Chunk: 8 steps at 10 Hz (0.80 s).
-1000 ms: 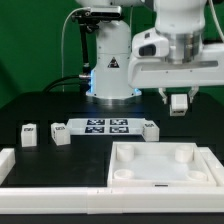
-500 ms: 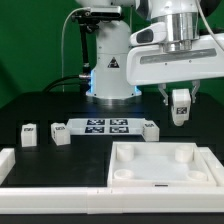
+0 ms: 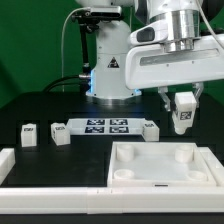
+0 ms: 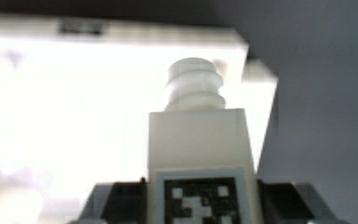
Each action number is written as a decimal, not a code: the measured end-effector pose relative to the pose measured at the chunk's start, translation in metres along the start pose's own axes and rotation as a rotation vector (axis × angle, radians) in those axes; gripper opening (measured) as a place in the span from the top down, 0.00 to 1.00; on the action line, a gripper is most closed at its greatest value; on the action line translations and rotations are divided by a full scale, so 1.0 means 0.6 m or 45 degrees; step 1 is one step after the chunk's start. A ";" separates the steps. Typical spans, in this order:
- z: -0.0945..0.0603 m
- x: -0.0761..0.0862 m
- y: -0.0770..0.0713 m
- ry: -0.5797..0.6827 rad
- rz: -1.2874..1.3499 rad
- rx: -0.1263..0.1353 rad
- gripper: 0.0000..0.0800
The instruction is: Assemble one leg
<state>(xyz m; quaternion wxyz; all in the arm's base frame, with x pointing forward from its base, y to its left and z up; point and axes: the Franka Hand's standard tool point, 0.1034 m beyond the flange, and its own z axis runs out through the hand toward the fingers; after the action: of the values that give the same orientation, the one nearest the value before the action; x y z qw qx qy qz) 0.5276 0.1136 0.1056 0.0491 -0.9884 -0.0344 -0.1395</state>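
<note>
My gripper [image 3: 181, 103] is shut on a leg [image 3: 182, 112], a small white blocky peg with a black-and-white tag, held tilted in the air above the far right part of the large white square tray [image 3: 162, 165]. In the wrist view the held leg [image 4: 202, 140] fills the middle, its threaded tip pointing away over the bright tray [image 4: 69, 110], with the dark fingers [image 4: 119, 198] at both sides of its tagged end. Three more legs lie on the table: two at the exterior view's left [image 3: 29, 134] [image 3: 58, 133] and one [image 3: 150, 127] by the marker board.
The marker board [image 3: 104, 127] lies flat behind the tray. A white U-shaped fence [image 3: 30, 182] runs along the front, left and right of the table. The robot base [image 3: 110, 60] stands at the back.
The gripper stayed at about the same height with the leg and shifted toward the exterior view's right. Over the last half second the leg tilted and rose slightly.
</note>
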 end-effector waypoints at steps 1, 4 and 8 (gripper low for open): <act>0.001 0.019 0.002 0.052 -0.017 -0.002 0.64; 0.000 0.015 0.002 0.068 -0.019 -0.004 0.64; 0.030 0.070 0.038 0.082 -0.103 -0.016 0.64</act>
<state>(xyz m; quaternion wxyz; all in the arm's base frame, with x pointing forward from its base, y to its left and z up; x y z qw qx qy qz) 0.5746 0.0954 0.0984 0.0384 -0.9815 -0.0720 -0.1734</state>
